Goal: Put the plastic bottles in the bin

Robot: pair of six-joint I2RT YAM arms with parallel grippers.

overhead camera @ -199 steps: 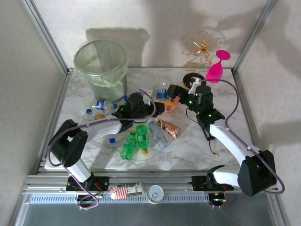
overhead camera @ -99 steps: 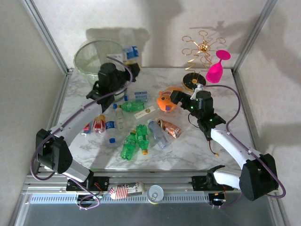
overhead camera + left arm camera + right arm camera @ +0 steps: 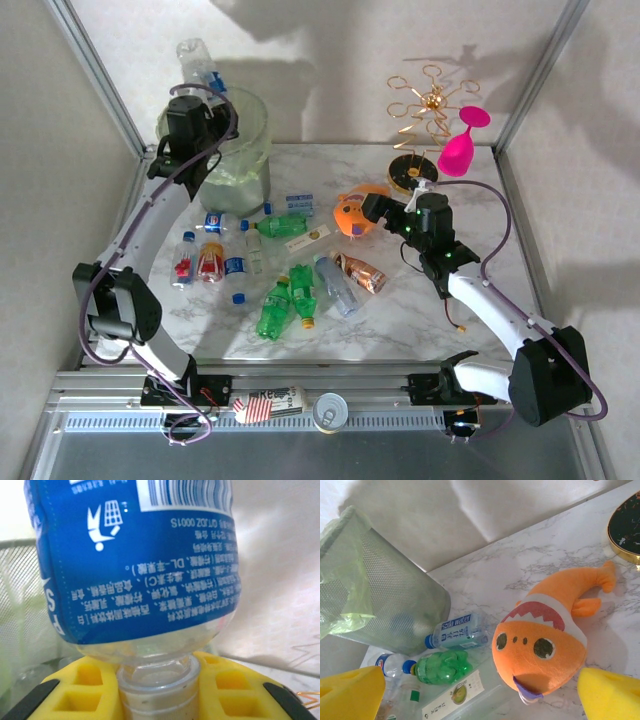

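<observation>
My left gripper is raised over the rim of the bin, shut on the neck of a clear plastic bottle with a blue label that sticks up above it. In the left wrist view that bottle stands between the yellow fingers, gripper shut on its neck. Several more plastic bottles lie on the marble table, among them a green one, a brown-labelled one and a Soda water one. My right gripper hangs open beside the orange fish; its point between the tips is.
An orange fish toy lies right of centre, close under the right gripper. A gold wire stand and pink goblet stand at the back right. A can sits on the front rail. Metal posts frame both sides.
My left arm has swung from the table's middle up and left with the blue-labelled bottle, ending above the bin. The right gripper barely moved, staying beside the fish.
</observation>
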